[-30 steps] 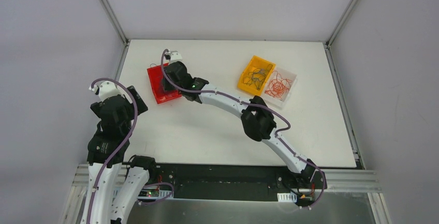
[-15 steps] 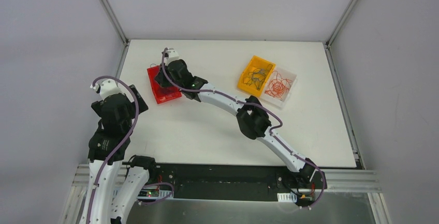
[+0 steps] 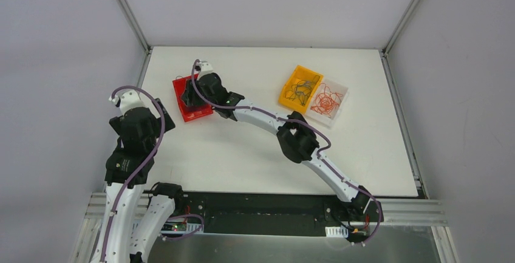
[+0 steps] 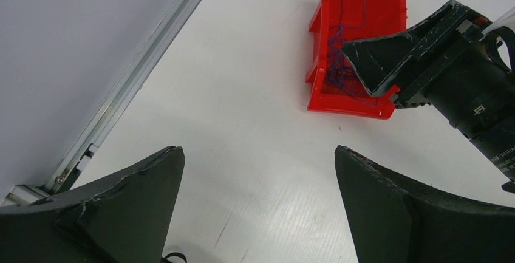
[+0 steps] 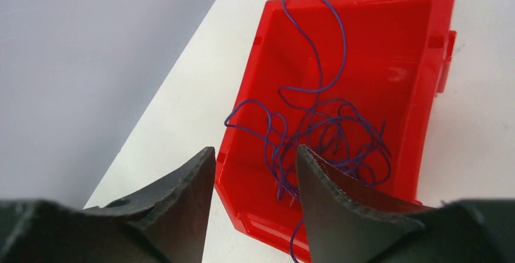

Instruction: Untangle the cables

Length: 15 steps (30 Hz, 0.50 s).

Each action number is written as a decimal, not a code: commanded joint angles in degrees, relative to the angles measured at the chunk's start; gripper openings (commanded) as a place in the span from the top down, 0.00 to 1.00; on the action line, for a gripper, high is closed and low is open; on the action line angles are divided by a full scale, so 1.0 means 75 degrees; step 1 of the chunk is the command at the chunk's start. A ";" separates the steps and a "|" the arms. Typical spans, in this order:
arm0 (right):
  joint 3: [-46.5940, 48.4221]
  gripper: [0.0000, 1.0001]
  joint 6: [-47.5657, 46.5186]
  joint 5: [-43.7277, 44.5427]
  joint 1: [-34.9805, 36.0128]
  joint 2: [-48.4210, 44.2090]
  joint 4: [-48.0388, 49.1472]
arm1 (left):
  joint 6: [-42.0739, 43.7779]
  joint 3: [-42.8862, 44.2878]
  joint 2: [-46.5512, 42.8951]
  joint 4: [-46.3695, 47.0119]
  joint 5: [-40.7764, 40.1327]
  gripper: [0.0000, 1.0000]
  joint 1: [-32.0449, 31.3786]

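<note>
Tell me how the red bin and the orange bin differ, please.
The red bin holds thin purple wires; the orange bin holds dark wires. The red bin sits left on the table with the right gripper open just over it; the orange bin sits right, beside a clear bin, no gripper near. Both are open plastic bins of tangled wires.

The white table [image 3: 243, 153] carried three small open bins, all of them on its far half, and the near half was bare white surface. A red bin [image 3: 180, 93] sat toward the far left, turned a little askew to the table's edges. Well apart from it, toward the far right, an orange bin [image 3: 302, 70] and a clear bin [image 3: 341, 87] lay just beside each other, both angled alike.
</note>
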 commanded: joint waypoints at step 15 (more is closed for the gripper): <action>-0.7738 0.15 -0.0724 0.0247 -0.0594 -0.7347 0.0016 | -0.0836 0.0275 0.0784 0.0302 0.2739 0.01 -0.0003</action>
